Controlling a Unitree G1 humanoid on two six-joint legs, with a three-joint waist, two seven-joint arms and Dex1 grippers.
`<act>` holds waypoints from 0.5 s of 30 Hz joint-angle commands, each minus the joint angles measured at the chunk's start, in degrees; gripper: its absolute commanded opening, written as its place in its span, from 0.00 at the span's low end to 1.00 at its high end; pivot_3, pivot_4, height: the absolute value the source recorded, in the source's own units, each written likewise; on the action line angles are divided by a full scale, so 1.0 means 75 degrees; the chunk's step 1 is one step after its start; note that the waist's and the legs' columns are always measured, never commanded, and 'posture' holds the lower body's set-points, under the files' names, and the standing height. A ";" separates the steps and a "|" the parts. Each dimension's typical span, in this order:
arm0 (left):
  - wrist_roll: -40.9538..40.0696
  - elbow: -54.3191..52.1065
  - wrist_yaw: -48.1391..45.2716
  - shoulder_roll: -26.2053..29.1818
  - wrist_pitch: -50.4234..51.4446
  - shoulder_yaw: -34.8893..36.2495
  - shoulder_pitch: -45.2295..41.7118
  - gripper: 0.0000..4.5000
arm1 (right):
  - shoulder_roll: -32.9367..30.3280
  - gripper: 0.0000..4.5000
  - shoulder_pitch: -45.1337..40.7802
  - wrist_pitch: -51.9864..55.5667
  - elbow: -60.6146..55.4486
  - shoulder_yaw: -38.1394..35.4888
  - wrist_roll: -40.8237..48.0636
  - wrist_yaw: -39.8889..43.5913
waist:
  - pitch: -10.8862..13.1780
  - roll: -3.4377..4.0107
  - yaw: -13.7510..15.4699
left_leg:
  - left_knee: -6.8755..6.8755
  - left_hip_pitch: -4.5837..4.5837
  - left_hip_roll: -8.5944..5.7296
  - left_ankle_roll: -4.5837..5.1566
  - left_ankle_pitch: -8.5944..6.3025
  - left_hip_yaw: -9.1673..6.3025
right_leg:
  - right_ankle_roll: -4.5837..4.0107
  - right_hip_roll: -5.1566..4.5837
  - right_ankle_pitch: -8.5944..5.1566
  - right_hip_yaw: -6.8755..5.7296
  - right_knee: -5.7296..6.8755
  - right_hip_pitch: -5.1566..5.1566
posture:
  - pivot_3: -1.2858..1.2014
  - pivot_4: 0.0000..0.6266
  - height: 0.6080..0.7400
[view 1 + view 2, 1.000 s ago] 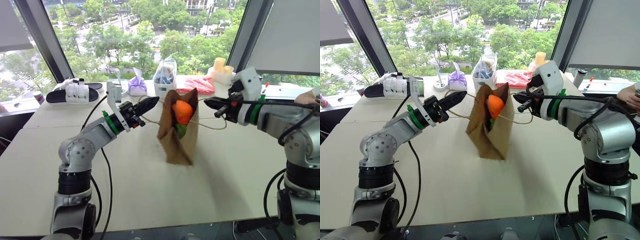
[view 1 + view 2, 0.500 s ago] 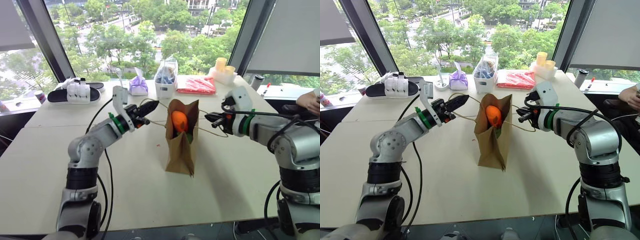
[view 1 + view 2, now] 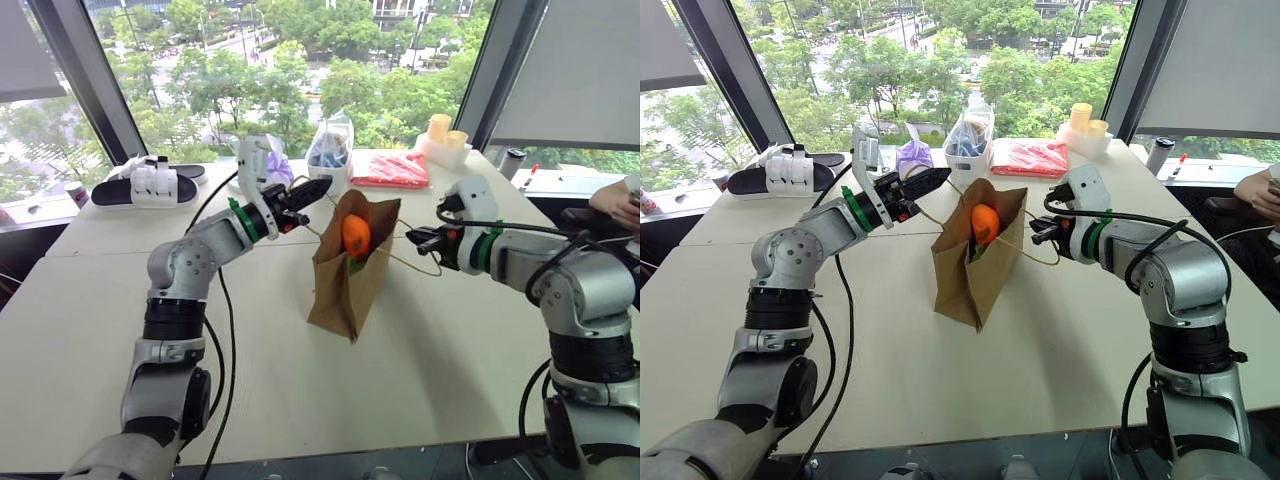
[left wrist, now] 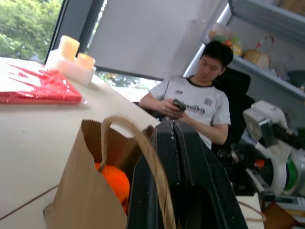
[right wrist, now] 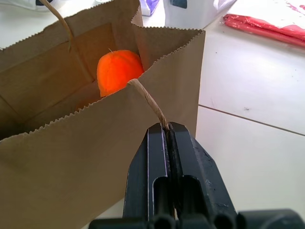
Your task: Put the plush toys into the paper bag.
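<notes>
The brown paper bag (image 3: 345, 280) stands tilted in the middle of the table, its mouth leaning toward my right arm. The orange plush toy (image 3: 356, 234) sits in the mouth, with a sliver of the green plush toy (image 3: 353, 263) just under it. My left gripper (image 3: 318, 188) is shut at the bag's upper left, and one twine handle (image 4: 125, 122) loops up to its fingers. My right gripper (image 5: 167, 128) is shut on the other twine handle (image 5: 148, 99), close to the bag's rim. The wrist views show the orange toy (image 5: 119, 69) inside the open bag (image 4: 81, 191).
Along the back edge by the window lie black-and-white slippers (image 3: 150, 186), a purple pouch (image 3: 276, 170), a clear plastic bag (image 3: 330, 152), a red packet (image 3: 392, 170) and yellow cups (image 3: 442, 132). A person (image 4: 195, 105) sits beyond the table's right side.
The bag stood upright half a second ago and now leans, its base swung left. My left gripper has moved toward the bag's mouth. My right gripper has come lower.
</notes>
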 commanded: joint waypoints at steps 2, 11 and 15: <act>0.0167 -0.0232 -0.0384 0.0239 0.0041 -0.0119 0.0184 0.12 | 0.0048 0.30 -0.0254 -0.0024 -0.0357 -0.0125 0.0121 -0.0084 | 0.0001 -0.0002 0.0007 | 0.0001 -0.0001 0.0000 0.0000 0.0000 -0.0001 | 0.0000 0.0000 0.0000 0.0000 0.0000 -0.0001 | 0.52 0.24 1.00; 0.0335 -0.0327 -0.1096 0.1144 0.0154 -0.0080 0.0534 0.99 | -0.0349 1.00 -0.0555 -0.0237 -0.0457 -0.0427 0.0248 0.0101 | 0.0001 -0.0001 -0.0002 | -0.0001 -0.0005 0.0000 0.0000 0.0000 -0.0001 | 0.0000 0.0000 0.0000 0.0000 0.0001 -0.0006 | 0.52 0.24 1.00; 0.0258 -0.0370 -0.1467 0.1511 0.0192 0.0024 0.0792 0.99 | -0.0418 1.00 -0.0931 -0.0250 -0.0322 -0.0968 0.0377 -0.0026 | 0.0002 0.0000 -0.0002 | -0.0002 -0.0006 0.0001 0.0001 0.0000 -0.0001 | 0.0000 0.0000 0.0000 0.0000 0.0001 -0.0009 | 0.52 0.24 1.00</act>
